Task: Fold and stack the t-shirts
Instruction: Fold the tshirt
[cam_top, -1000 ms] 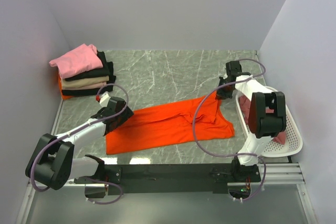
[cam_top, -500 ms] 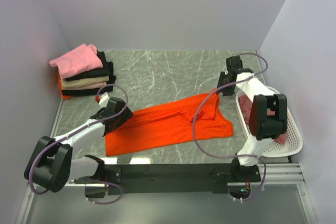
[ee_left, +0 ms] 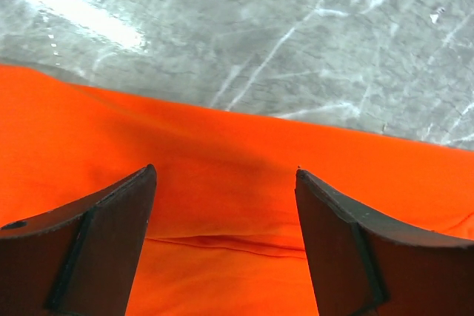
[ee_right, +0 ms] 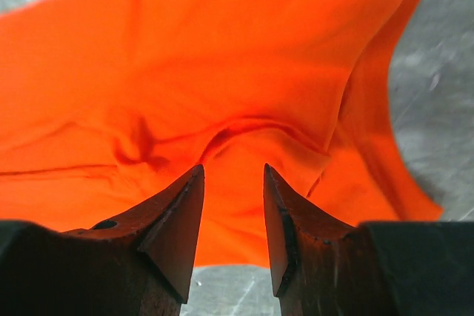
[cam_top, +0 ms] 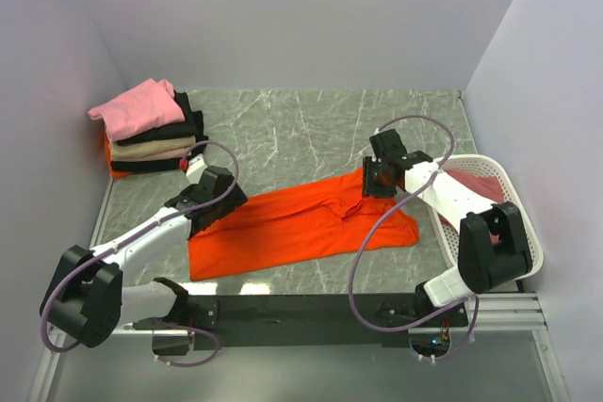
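Note:
A large orange t-shirt [cam_top: 301,225] lies spread across the middle of the marble table, rumpled at its right end. My left gripper [cam_top: 215,197] hovers at the shirt's upper-left edge, jaws wide open over a fold of the cloth [ee_left: 222,212], holding nothing. My right gripper [cam_top: 377,179] is above the shirt's upper-right corner, open with a narrower gap, the wrinkled orange cloth [ee_right: 237,138] beneath its fingertips and nothing between them. A stack of folded t-shirts [cam_top: 149,134], pink on top with black and beige below, sits at the back left.
A white lattice basket [cam_top: 513,251] stands at the right edge, with a dusty red garment [cam_top: 479,185] inside. The side walls close in on both sides. Grey marble [cam_top: 301,124] lies between the orange shirt and the back wall.
The right gripper opened, letting go of the shirt's right corner, and moved left and toward the near edge over the cloth. The left gripper rose a little above the shirt.

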{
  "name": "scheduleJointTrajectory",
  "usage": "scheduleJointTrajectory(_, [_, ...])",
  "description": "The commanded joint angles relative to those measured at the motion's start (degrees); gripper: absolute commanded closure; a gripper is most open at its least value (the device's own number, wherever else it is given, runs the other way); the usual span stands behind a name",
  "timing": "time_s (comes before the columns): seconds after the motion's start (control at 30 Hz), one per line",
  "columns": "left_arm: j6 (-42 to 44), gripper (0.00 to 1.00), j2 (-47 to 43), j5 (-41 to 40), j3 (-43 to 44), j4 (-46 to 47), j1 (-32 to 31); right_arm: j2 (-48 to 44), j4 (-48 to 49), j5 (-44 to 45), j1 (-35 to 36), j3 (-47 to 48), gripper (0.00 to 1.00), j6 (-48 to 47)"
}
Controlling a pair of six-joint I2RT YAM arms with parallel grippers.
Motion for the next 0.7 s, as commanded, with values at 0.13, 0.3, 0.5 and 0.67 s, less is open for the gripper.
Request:
scheduleJointTrajectory(0.13, [0.7,0.18,2.2,-1.5,2.9,0.4,-2.4,2.1,5.8,-0.5,3.3,1.3,0.55,0.7])
scheduleJointTrajectory(0.3, [0.0,0.18,1.6,-1.5,1.6,0.6,-3.0,5.5,8.5,-2.0,4.5,3.4,0.55,1.1])
scheduleJointTrajectory(0.5, [-0.2,0.18,0.7,-1.4,-0.1,0.6,-3.1,11.3,10.1,-1.4,5.6,1.9,0.55,2.1])
scheduleJointTrajectory(0.67, [0.0,0.17,0.6,-1.7,-0.8,0.7,-3.1,10.5,9.1,-0.7,7.2,-1.7,0.55,2.8])
